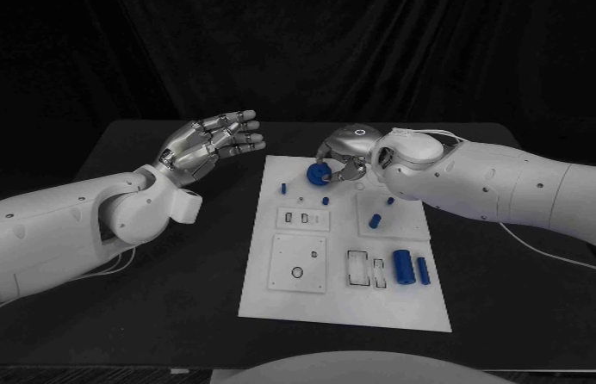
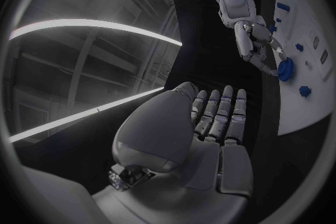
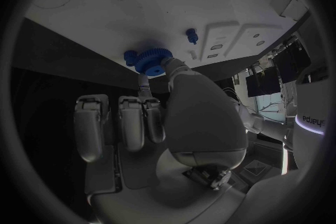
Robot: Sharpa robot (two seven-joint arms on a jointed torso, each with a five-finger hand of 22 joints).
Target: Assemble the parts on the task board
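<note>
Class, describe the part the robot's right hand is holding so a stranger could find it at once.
Start at the white task board in the middle of the table. At its far edge, the right hand pinches a blue gear. It is round and toothed, unlike the small pegs and cylinders nearby.

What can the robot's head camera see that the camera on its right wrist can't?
Head view: the open left hand raised beside the task board.
Right wrist view: the gear's teeth up close and the right hand's fingers from behind.
Both: the right hand holding the blue gear at the board's far edge.
</note>
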